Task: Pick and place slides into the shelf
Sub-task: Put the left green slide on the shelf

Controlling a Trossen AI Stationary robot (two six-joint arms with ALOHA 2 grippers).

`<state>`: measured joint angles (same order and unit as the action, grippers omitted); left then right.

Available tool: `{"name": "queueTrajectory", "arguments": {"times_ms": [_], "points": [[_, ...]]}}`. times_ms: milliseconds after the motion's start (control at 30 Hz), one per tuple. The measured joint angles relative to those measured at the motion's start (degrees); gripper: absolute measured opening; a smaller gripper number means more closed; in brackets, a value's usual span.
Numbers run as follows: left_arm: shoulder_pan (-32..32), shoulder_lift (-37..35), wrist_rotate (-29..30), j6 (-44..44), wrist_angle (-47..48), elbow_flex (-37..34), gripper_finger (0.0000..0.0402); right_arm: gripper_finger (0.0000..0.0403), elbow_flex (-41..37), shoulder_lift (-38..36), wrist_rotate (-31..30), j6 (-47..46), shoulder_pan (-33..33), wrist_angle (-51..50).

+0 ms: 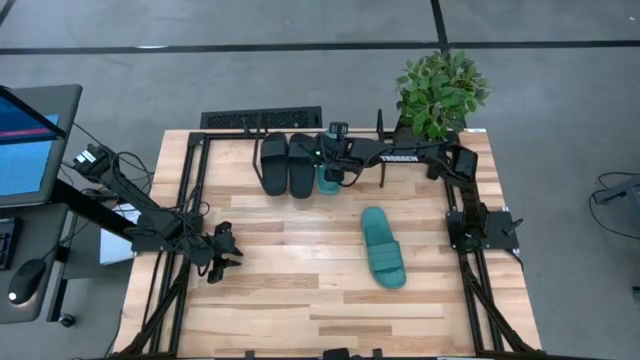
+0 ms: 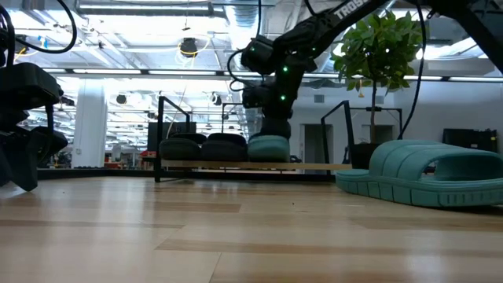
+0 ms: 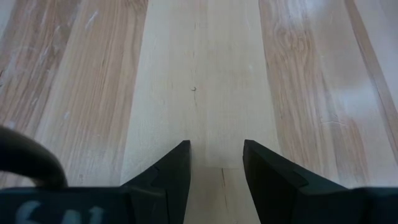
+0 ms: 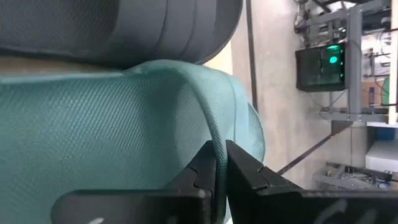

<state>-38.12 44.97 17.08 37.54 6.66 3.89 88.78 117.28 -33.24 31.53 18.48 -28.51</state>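
Observation:
Two black slides (image 1: pixel 287 164) lie side by side on the low black shelf (image 2: pixel 161 130) at the table's far edge. A teal slide (image 2: pixel 268 147) sits right of them at the same level, and my right gripper (image 1: pixel 330 165) is shut on it from above. A second teal slide (image 1: pixel 383 247) lies flat on its sole on the wood, right of the table's middle. At the table's left side my left gripper (image 3: pixel 216 146) stands open just over bare wood, with nothing between its fingers. My right gripper pinches a thin raised edge of the teal slide (image 4: pixel 219 146) between its two fingers. The fingers slant down from the table's right side. In the low view the slide sits level with the black pair on the shelf, heel end toward the camera.
A potted plant (image 1: pixel 440 88) stands at the far right corner, close behind the shelf's right end frame (image 2: pixel 346 134). Black arm-mount frames run along the left and right table edges. Bare wood lies across the table's middle and near side.

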Motion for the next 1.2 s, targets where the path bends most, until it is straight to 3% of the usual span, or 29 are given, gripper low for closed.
{"name": "queueTrajectory", "arguments": {"times_ms": [233,633,1200], "points": [[0.0,0.0,0.0,0.0,0.0,0.0,0.0135,0.0014,0.0,0.1,0.0,0.4,0.0,0.4],[0.0,0.0,0.0,0.0,0.0,0.0,0.0135,0.0067,0.0,0.1,0.5,2.0,-0.5,0.2],[0.0,0.0,0.0,0.0,0.0,0.0,0.0135,0.0105,0.0,0.1,2.8,1.9,-0.8,0.5]]}}
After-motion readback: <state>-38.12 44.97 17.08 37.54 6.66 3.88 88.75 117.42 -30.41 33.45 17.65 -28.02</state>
